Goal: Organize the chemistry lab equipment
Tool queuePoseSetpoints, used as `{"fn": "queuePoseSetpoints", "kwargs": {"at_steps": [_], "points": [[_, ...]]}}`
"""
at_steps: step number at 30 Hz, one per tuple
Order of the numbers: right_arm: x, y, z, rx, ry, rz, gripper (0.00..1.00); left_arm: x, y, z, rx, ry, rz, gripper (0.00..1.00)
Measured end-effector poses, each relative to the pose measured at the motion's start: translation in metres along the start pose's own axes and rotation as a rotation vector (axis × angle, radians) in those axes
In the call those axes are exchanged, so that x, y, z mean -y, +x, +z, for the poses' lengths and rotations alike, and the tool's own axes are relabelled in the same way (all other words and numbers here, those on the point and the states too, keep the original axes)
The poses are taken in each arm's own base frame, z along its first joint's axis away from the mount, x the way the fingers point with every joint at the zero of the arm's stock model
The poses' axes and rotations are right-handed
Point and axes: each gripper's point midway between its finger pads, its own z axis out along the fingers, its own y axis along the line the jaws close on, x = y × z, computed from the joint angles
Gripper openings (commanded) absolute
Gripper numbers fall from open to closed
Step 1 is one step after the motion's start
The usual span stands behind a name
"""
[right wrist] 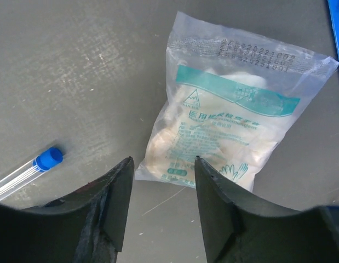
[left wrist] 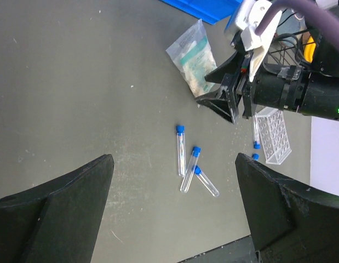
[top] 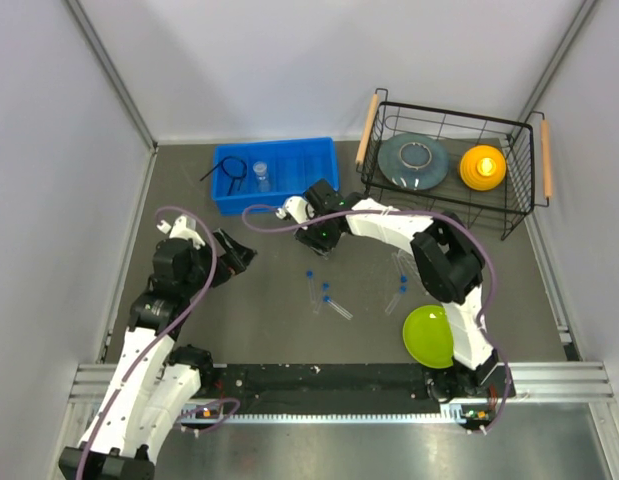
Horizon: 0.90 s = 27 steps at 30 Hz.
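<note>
Here the right gripper [right wrist: 162, 161], jaws half-spread, frames the edge of a clear teal-banded packet [right wrist: 229, 109].

Grey dish [top: 414, 162], orange bowl [top: 483, 166] in wire basket [top: 429, 200]; lime-green plate [top: 429, 335].

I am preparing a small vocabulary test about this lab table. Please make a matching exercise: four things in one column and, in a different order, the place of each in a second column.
Things
A. clear plastic packet
B. small clear jar
C. orange bowl
D. lime-green plate

Places
1. in the wire basket
2. on the table, beside the right arm
3. in the blue tray
4. on the table, just ahead of the right pincer

Pairs: A-4, B-3, C-1, D-2
</note>
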Motion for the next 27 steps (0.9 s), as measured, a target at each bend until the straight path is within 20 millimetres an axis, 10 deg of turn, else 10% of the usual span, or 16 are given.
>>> {"fn": "queuePoseSetpoints", "kwargs": {"at_steps": [7,15,27], "points": [[0.000,0.006,0.007,-0.021,0.009,0.033,0.11,-0.007,0.014,0.003,-0.031,0.003,-0.034,0.99],[-0.013,0.007,0.002,-0.002,-0.046,0.076,0.00,0.002,0.031,0.011,-0.101,0.084,-0.091,0.99],[-0.062,-0.039,-0.113,0.323,-0.381,0.098,0.00,0.022,0.082,0.040,-0.274,0.299,-0.313,0.97]]}}
